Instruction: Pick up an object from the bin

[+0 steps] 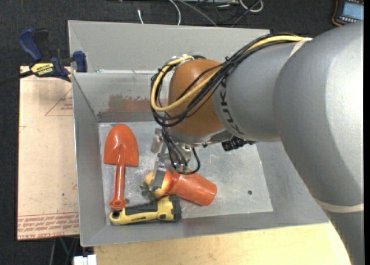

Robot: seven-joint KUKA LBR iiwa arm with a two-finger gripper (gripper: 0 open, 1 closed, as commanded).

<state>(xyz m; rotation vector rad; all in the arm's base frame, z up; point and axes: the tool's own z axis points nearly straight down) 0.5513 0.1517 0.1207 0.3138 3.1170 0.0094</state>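
The pincer [171, 164] hung low in the bin [254, 197], right over an orange cup [193, 190] lying on its side; whether it was spread or pressed together could not be told. A yellow-and-black tool [144, 215] lay just below the cup in the view, with an orange shovel [120, 149] to the left. The arm [260, 102] bore "KUKA" lettering.

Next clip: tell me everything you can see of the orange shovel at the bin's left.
The orange shovel looks like one-piece plastic: a broad rounded blade and a slim straight handle ending in a small loop grip. It lies flat on the bin floor by the view's left wall, blade toward the far wall. Its grip end lies against or just short of the yellow and black tool; I cannot tell which. The gripper stands apart, to its right.
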